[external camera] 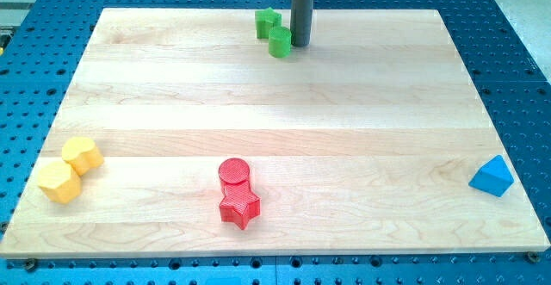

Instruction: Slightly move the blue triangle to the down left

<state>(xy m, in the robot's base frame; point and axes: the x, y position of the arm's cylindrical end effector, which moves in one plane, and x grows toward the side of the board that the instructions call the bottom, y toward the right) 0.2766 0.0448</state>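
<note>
The blue triangle lies near the right edge of the wooden board, low in the view. My tip rests on the board near its top edge, far up and left of the blue triangle. It stands just right of the green round block, close to touching it.
A second green block sits just above and left of the round one. A red cylinder and a red star touch at bottom centre. A yellow hexagon and a yellow heart touch at bottom left. Blue perforated table surrounds the board.
</note>
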